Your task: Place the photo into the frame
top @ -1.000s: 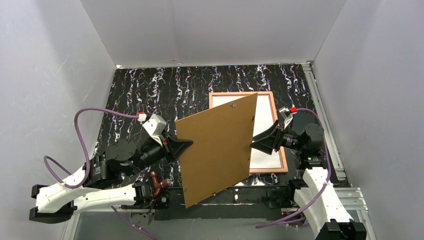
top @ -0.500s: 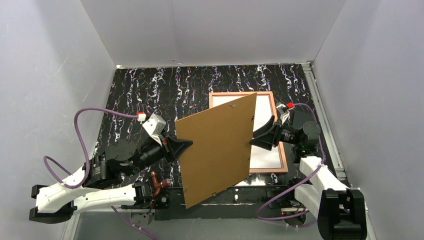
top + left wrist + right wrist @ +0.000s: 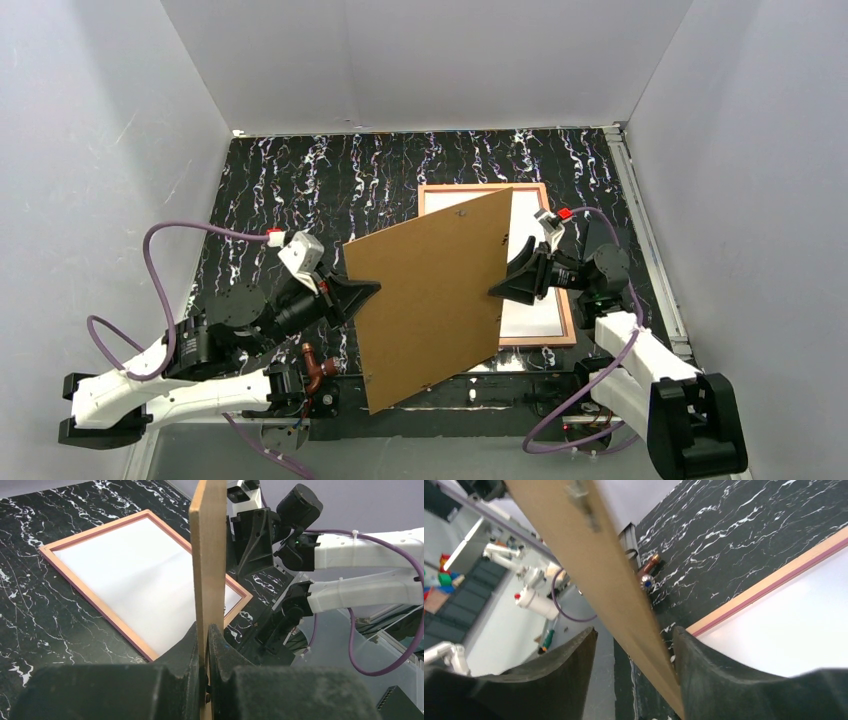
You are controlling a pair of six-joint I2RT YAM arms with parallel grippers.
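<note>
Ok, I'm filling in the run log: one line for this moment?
left hand: shut on board | right hand: open, astride board edge | frame: flat on table

Robotics lab, enclosed test cell.
Plain grey walls (image 3: 90, 120) box in a black marbled tabletop (image 3: 300, 180); white robot arms, left (image 3: 150, 385) and right (image 3: 640, 365), trail purple cables (image 3: 160, 285).

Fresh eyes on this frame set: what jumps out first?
A big brown backing board is tilted up in mid-air over the black marbled table, one edge pinched in the left gripper. The right gripper has its open jaws straddling the opposite edge. Behind it, the frame lies flat at the back right, white inside.
</note>
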